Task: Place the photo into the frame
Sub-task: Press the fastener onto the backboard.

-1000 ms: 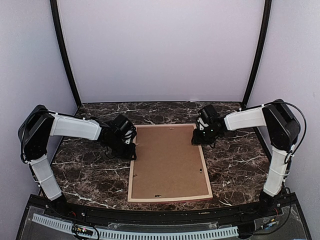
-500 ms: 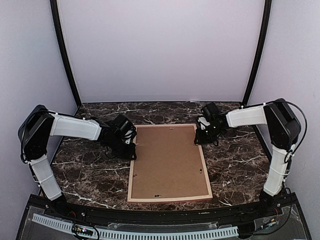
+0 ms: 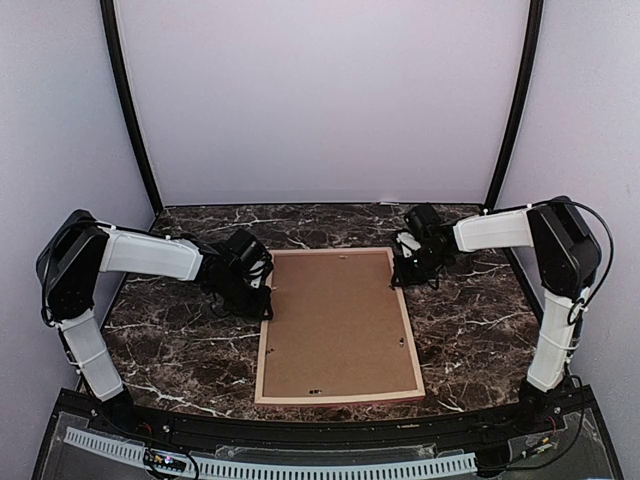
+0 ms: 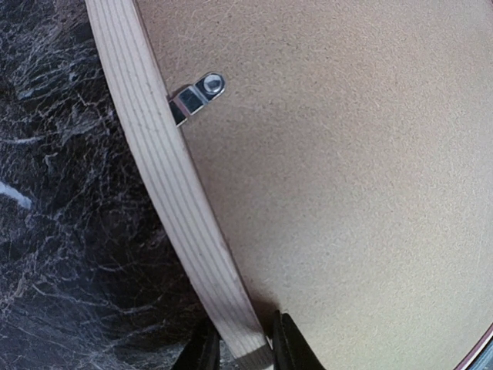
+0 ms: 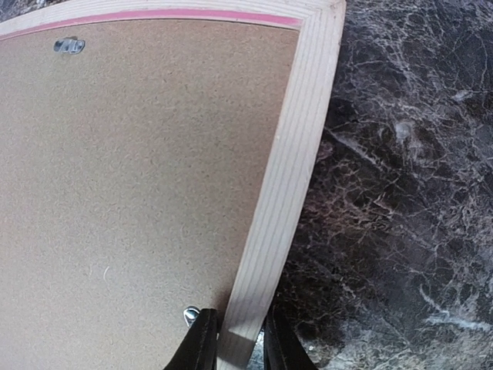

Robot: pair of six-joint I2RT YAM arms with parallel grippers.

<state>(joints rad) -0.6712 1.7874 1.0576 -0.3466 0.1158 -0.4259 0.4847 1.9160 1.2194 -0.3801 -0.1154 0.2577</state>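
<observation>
frame (image 3: 340, 397) — flat on table (image 3: 170, 340), pale back up, brown board (image 3: 338, 325) inside it | left gripper (image 3: 263, 300): at frame's left rail, near its middle | right gripper (image 3: 398, 270): at frame's right rail, near its far corner | grip — too small to tell

R tool (image 5: 237, 338) tighter on frame (image 5: 299, 131)

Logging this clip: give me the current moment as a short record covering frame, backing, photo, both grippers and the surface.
frame: lies flat, face down, pale wood back up
surface: dark marble table
backing board: brown, seated inside the frame; a metal clip sits at its left edge
photo: not visible in any view
left gripper: closed across the frame's left rail, near the middle
right gripper: closed across the frame's right rail, near the far corner
</observation>
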